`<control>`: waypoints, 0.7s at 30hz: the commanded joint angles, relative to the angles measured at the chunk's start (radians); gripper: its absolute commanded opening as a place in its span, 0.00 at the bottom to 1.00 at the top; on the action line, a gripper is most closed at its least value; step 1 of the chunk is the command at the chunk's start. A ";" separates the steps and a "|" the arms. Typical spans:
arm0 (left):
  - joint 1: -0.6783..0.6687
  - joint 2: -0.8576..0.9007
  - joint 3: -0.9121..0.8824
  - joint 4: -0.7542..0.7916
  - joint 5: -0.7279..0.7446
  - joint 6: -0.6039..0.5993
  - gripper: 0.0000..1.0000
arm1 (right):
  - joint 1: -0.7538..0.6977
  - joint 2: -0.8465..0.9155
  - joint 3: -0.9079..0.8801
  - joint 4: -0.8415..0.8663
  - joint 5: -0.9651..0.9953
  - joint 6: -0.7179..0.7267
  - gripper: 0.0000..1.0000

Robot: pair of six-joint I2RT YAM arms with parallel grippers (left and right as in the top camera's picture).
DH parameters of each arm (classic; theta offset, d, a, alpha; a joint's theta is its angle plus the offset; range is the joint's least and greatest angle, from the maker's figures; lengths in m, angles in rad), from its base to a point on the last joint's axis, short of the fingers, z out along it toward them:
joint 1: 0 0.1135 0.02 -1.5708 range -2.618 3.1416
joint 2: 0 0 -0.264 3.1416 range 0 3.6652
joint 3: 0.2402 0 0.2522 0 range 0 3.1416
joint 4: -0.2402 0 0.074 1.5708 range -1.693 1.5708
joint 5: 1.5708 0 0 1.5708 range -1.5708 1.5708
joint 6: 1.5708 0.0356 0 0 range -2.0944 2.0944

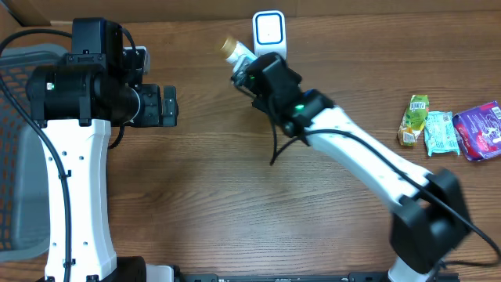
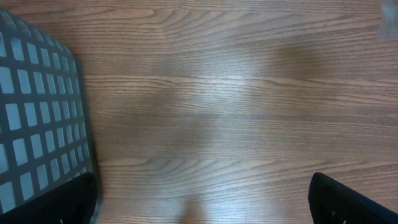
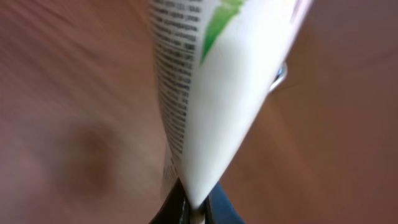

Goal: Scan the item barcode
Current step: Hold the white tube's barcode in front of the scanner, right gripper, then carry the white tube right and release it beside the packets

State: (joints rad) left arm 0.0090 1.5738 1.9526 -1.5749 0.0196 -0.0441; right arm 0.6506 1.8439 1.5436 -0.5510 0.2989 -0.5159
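The white tube (image 3: pixel 217 93), with fine print down one side and a green flash near the top, is off the table at the far middle of the scene. From overhead its tan cap end (image 1: pixel 229 47) points far-left, just beside the white barcode scanner (image 1: pixel 268 30) that stands at the far edge. The right gripper (image 1: pixel 249 70) is clamped tight on the tube's middle, and the wrist view shows the pinch partway along the tube.

No barcode shows in any view. The printed side faces the wrist camera rather than, as far as I can judge, the scanner. To do this step well, roll the wrist slowly so each face sweeps past the scanner's window, keeping the tube near it but not touching. Pause on each face. The grip is on the tube's middle, so quick turns could let the tube swing or slip.

The left gripper (image 1: pixel 167 106) is spread wide and holds nothing, hovering over bare wooden table (image 2: pixel 236 106) beside a grey mesh basket (image 2: pixel 37 112) at the left. Three snack packets (image 1: pixel 442 129) lie far right, well apart from the work.
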 commanded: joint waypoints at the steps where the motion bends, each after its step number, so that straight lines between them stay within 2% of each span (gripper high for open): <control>1: 0.004 0.008 0.003 0.002 0.006 0.022 1.00 | -0.058 -0.044 0.031 -0.092 -0.316 0.363 0.04; 5: 0.004 0.008 0.003 0.002 0.006 0.022 1.00 | -0.150 -0.041 0.028 -0.277 -0.543 0.476 0.04; 8: 0.004 0.008 0.003 0.002 0.006 0.022 1.00 | -0.237 -0.041 0.028 -0.385 -0.601 0.514 0.04; 15: 0.004 0.008 0.003 0.002 0.006 0.022 0.99 | -0.491 -0.040 0.027 -0.488 -0.555 0.519 0.04; 21: 0.004 0.008 0.003 0.002 0.006 0.022 1.00 | -0.647 -0.008 0.026 -0.533 -0.350 0.513 0.04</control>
State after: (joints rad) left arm 0.0090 1.5738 1.9526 -1.5749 0.0196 -0.0441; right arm 0.0376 1.8214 1.5543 -1.0843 -0.1490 -0.0101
